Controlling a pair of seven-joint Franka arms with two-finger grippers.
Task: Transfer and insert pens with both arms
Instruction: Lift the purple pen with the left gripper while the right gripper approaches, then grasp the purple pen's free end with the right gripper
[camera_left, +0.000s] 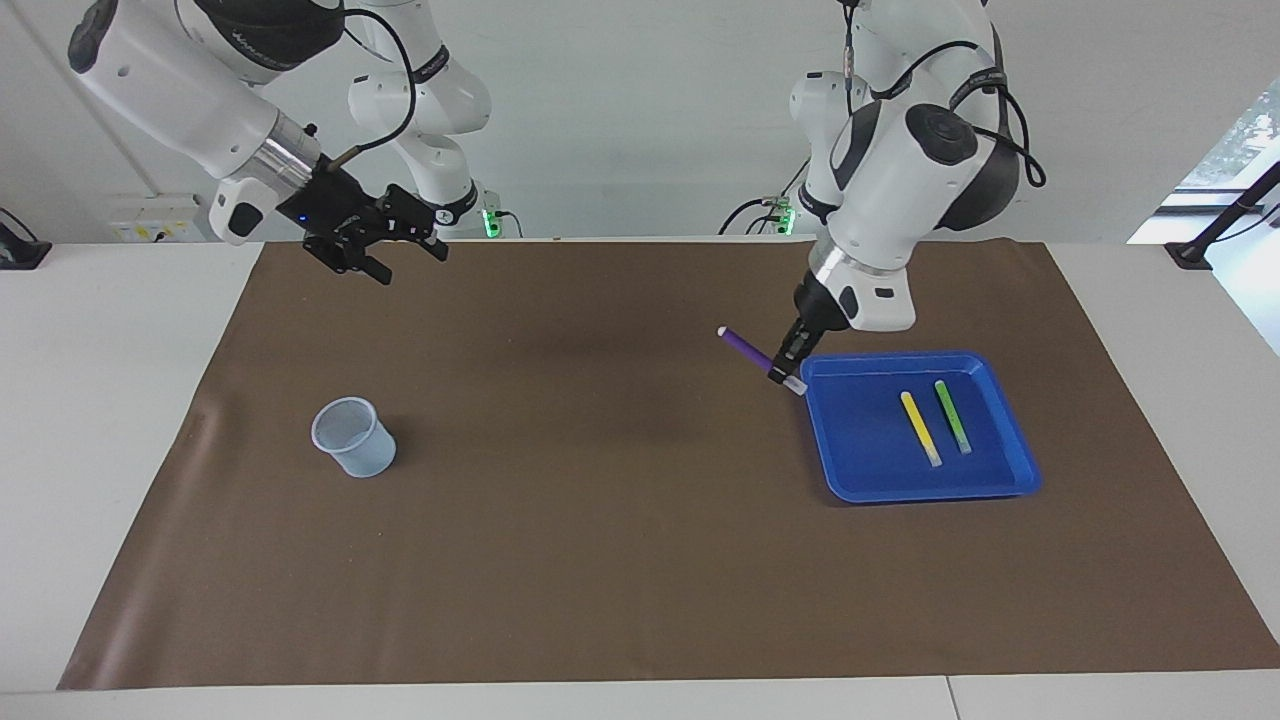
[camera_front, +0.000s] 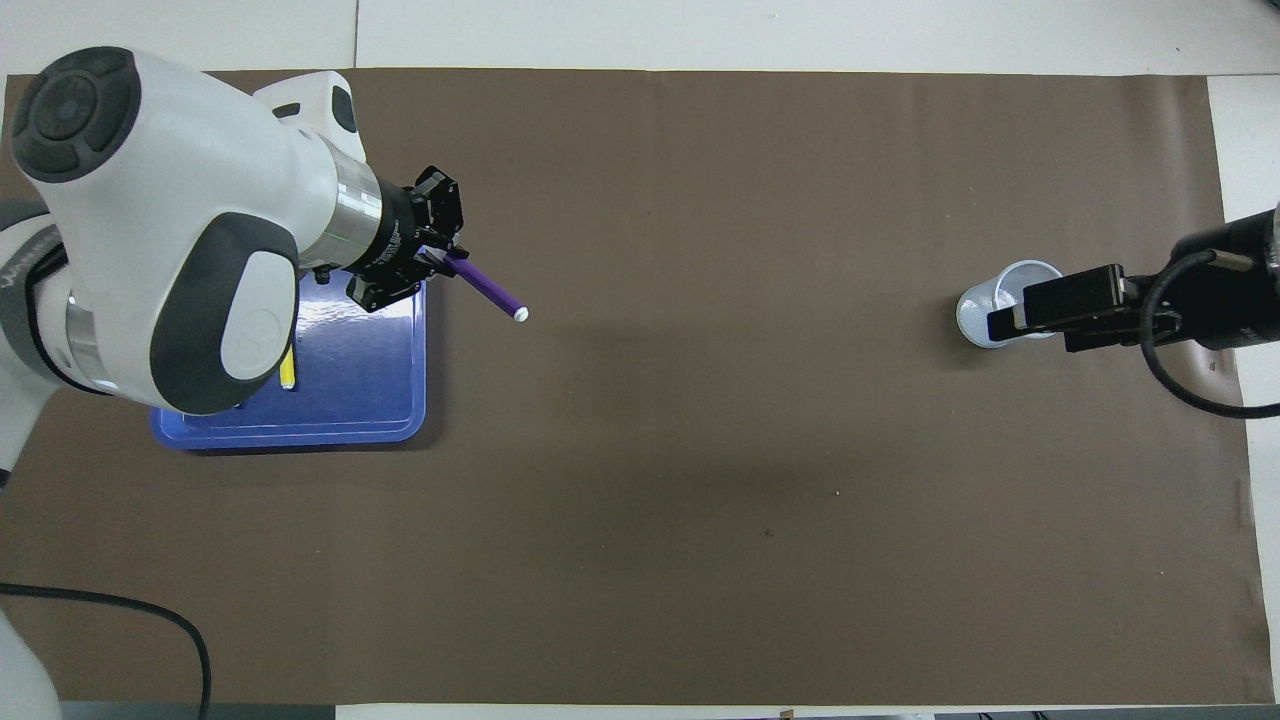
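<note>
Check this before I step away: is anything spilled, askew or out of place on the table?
Nothing stands out. The cup stands upright on the mat, the yellow pen and green pen lie side by side in the blue tray, and the purple pen is held in the left tool.

A purple pen (camera_front: 487, 291) is held by the left gripper (camera_front: 437, 262) at the upper left. A cup (camera_front: 985, 315) at the right is partly covered by the right gripper (camera_front: 1010, 320).
</note>
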